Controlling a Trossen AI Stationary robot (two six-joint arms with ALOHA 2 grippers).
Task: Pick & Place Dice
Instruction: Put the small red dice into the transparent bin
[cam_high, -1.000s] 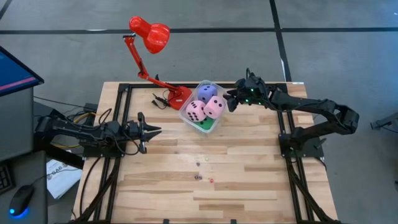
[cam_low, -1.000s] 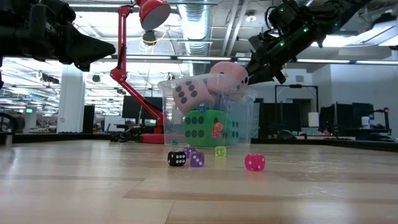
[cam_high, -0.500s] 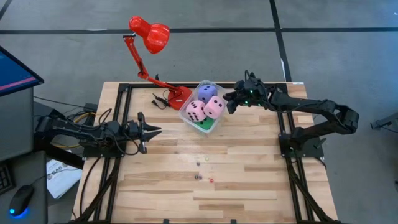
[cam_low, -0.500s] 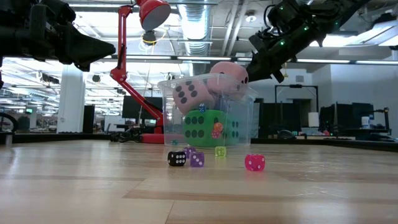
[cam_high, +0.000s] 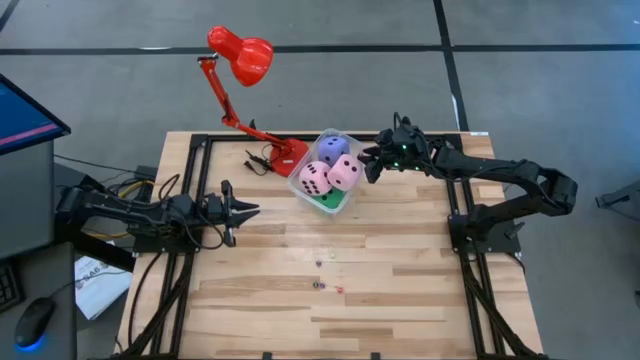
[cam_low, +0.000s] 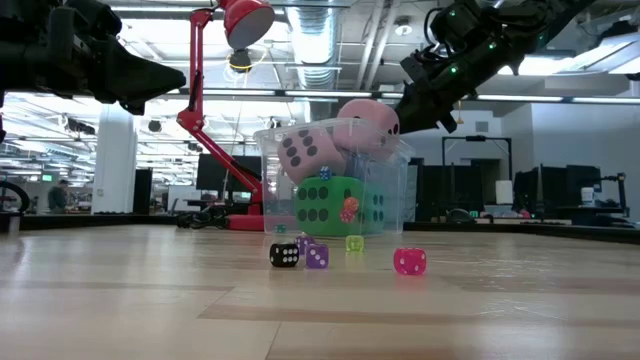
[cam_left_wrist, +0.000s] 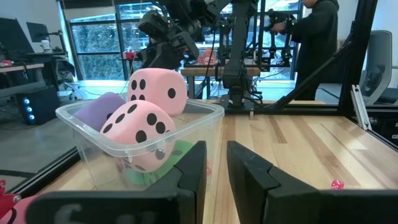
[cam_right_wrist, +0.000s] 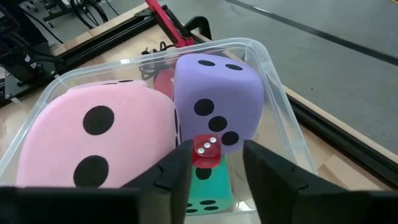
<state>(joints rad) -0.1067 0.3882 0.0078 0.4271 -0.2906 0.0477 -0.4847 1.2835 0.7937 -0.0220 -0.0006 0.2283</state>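
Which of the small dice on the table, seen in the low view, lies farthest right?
The pink small die; the black, purple and yellow-green ones all sit left of it.

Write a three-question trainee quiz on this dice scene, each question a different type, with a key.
1. True or false: the right gripper is open and not holding the small red die at the clear tub.
2. Which large die lies just past that red die in the right wrist view? A) green B) purple C) cyan
3. Fill in: the left gripper waits off to the tub's ____ side in the high view.

Key: 1 true; 2 B, the purple die; 3 left.
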